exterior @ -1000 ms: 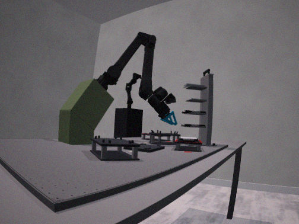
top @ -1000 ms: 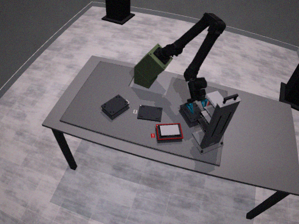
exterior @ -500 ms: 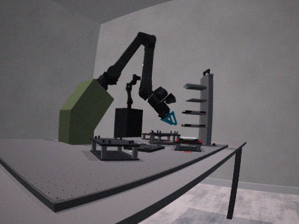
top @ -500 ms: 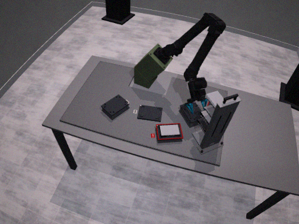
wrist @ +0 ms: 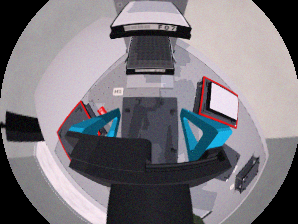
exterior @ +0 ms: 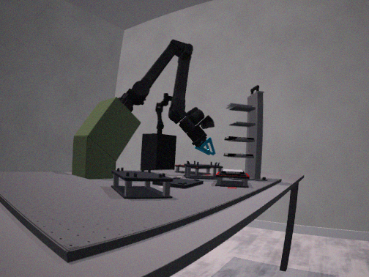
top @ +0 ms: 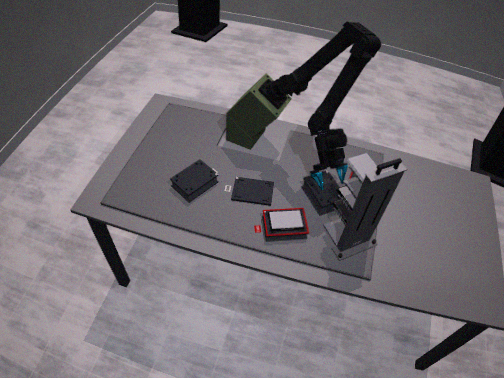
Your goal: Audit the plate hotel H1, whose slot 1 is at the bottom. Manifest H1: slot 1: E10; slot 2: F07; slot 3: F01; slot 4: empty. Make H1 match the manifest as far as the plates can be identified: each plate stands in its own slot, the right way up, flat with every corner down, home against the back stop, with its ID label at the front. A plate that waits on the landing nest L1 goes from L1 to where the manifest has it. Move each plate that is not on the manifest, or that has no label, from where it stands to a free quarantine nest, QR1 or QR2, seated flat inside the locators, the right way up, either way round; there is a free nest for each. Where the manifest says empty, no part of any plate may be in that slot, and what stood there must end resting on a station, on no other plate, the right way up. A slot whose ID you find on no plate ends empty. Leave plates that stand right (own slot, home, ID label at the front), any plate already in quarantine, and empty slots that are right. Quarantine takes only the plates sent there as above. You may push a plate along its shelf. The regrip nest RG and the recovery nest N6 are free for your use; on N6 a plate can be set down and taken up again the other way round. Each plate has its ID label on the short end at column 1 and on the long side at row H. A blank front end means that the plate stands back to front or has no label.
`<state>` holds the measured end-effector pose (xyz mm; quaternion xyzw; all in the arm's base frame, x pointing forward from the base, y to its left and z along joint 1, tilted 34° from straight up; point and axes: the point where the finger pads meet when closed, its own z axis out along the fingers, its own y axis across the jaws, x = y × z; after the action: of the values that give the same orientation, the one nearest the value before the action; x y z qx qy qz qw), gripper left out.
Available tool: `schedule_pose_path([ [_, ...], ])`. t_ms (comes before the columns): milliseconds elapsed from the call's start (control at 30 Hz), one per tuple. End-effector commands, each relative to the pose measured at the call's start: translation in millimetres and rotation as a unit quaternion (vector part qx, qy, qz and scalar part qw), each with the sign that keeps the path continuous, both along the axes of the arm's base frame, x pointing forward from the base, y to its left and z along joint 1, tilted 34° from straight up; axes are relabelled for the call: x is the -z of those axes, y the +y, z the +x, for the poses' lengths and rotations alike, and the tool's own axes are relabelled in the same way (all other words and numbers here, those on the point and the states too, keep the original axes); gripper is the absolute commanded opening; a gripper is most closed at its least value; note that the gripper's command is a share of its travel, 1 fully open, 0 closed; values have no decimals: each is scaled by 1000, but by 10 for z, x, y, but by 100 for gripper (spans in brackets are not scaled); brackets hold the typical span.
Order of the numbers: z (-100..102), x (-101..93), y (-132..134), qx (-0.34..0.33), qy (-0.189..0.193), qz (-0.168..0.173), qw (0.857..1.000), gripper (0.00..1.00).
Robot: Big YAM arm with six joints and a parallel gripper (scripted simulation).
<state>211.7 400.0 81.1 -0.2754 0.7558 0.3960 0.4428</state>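
The plate hotel stands at the right of the mat; in the side view its four shelves stick out to the left. A light plate lies on the second shelf from the bottom, and the wrist view shows it with a dark strip on its front end. A darker plate shows on a shelf below. My gripper is open and empty, tilted down toward the hotel front above a dark nest. Its blue fingers stand wide apart with nothing between them.
A red-framed nest holding a white plate lies front left of the hotel. A second red-framed nest is partly hidden behind my left finger. A flat dark nest, a raised dark nest and the green arm base stand further left.
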Motion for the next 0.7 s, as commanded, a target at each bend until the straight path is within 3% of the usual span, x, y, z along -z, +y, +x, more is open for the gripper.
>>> schedule_pose_path([
  [0, -67, 6, -19, -1, 1, 10, 1000, 100],
  [167, -102, 46, -90, 1, 2, 9, 1000, 100],
  [233, -109, -98, -104, 1, -6, 24, 1000, 100],
  [667, -205, -63, -275, 1, 1, 10, 1000, 100],
])
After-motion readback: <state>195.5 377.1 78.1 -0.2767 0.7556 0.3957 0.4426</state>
